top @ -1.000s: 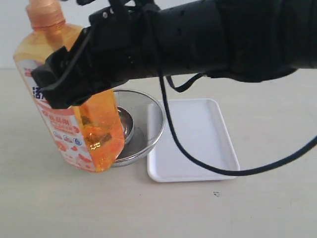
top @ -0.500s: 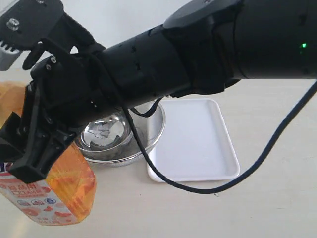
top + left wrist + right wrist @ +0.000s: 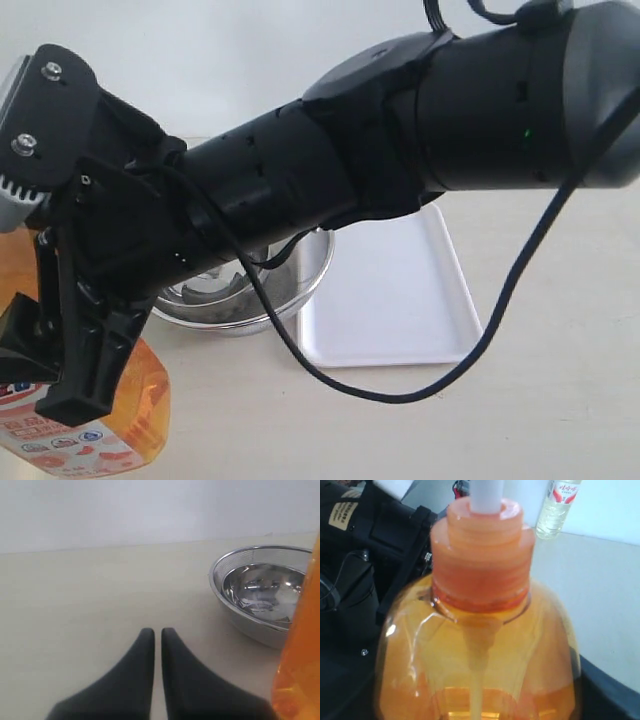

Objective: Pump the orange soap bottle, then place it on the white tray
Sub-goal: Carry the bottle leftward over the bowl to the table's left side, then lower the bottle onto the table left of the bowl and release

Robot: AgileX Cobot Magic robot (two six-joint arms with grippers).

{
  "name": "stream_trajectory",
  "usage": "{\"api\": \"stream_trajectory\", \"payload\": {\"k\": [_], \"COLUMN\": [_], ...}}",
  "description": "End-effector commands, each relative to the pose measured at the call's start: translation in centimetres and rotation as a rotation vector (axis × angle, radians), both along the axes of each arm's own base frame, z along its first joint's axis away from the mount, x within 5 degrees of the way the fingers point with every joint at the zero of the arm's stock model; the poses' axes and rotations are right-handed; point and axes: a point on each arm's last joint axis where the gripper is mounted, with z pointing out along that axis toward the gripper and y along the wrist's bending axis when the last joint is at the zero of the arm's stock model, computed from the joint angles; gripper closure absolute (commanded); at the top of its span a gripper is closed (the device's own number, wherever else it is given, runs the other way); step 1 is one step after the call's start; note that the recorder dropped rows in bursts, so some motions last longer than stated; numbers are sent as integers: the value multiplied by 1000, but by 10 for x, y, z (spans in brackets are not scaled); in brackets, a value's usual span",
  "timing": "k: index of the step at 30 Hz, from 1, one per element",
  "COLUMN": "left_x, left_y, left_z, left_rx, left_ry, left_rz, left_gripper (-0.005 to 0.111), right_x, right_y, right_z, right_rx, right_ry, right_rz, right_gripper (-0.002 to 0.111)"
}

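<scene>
The orange soap bottle shows at the lower left of the exterior view, tilted, its label partly cut off by the frame edge. My right gripper reaches across from the right and is shut on the bottle's body. In the right wrist view the bottle fills the picture, with its orange collar and white stem on top; the pump head is out of view. The white tray lies flat beside the strainer. My left gripper is shut on nothing above bare table, with the bottle at the edge of its view.
A round steel mesh strainer bowl stands just left of the tray, also seen as the strainer bowl in the left wrist view. A small clear bottle with a red label stands far off on the table. The right arm covers much of the scene.
The right arm has carried the bottle from in front of the strainer toward the lower left of the exterior view. Its top has left that view.
</scene>
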Motion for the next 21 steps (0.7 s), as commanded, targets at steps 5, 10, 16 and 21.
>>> {"api": "stream_trajectory", "payload": {"k": [5, 10, 16, 21], "left_x": [0, 0, 0, 0], "left_y": [0, 0, 0, 0], "left_z": [0, 0, 0, 0], "left_rx": [5, 5, 5, 5], "left_ry": [-10, -10, -10, -10], "left_rz": [-3, -3, -3, -3], "left_gripper": [102, 102, 102, 102], "right_x": [3, 8, 22, 33], "right_y": [7, 10, 5, 1], "right_z": [2, -6, -14, -25], "right_rx": [67, 64, 68, 62], "right_ry": [18, 13, 55, 97], "right_rz": [5, -5, -24, -27], "right_gripper": [108, 108, 108, 108]}}
